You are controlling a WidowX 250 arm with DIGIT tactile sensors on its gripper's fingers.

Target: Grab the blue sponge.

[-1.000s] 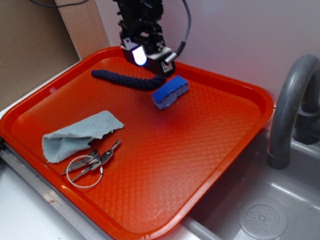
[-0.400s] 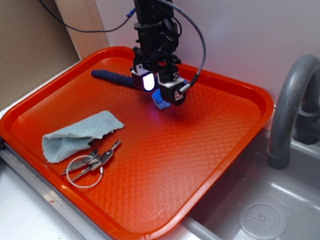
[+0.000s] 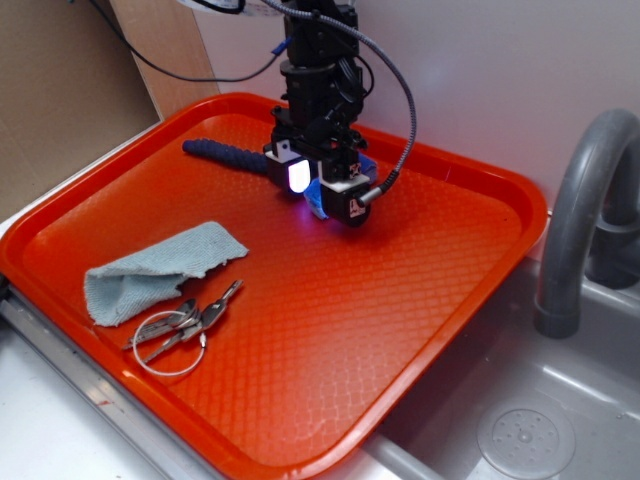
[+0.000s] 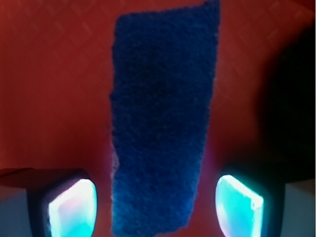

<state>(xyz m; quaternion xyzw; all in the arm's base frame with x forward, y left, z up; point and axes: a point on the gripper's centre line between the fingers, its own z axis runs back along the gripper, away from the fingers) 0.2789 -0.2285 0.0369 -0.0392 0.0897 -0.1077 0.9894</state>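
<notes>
Gripper low over the blue sponge on the red tray.
The jaws stand open, one glowing finger on each side of the sponge, with a gap, not touching it; the sponge lies just beside the dark rope.

The gripper hangs low over the blue sponge at the upper centre of the orange tray; a navy rope lies just left.
</notes>
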